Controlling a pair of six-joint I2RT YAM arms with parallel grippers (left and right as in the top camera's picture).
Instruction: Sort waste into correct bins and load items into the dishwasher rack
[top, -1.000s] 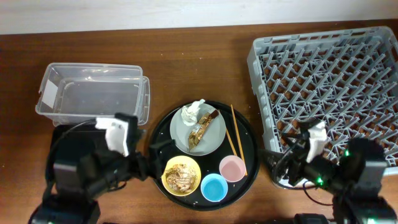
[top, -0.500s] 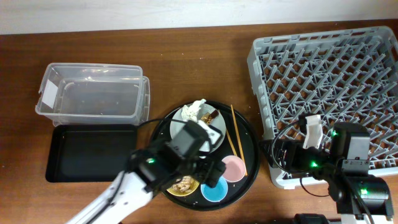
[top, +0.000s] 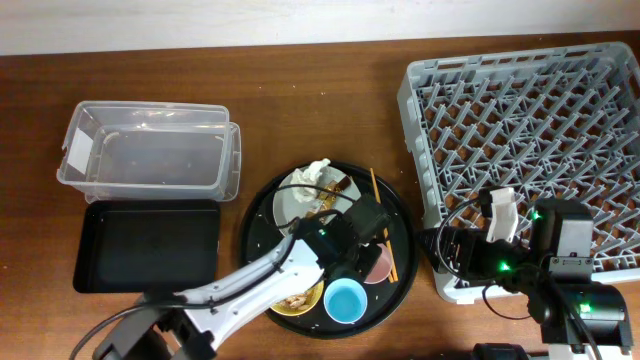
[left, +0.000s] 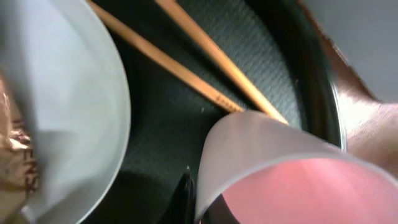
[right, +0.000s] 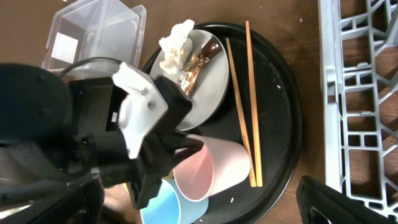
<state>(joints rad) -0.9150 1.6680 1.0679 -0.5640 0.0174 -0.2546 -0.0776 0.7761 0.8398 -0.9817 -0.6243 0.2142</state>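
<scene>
Overhead: the left gripper (top: 366, 256) pinches the rim of the pink cup (top: 380, 267) on the round black tray (top: 401, 225), with the blue cup (top: 345, 300) just beside it. The right gripper (top: 455, 252) sits at the rack (top: 530, 110) edge, and its fingers' state cannot be told.

Left wrist: the chopsticks (left: 186, 71) lie diagonally just past the cup's rim. Small print on one stick and the lettering on the wrapper (left: 12, 155) are unreadable.

Right wrist: the cup is upright, its mouth at the lower left. The chopsticks run lengthwise between the plate (right: 208, 90) and the rack. The tub (right: 93, 25) label (right: 62, 45) shows no legible writing.

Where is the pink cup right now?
In the right wrist view the pink cup stands upright on the round black tray, between the blue cup and the chopsticks, with the left gripper at its rim.
</scene>
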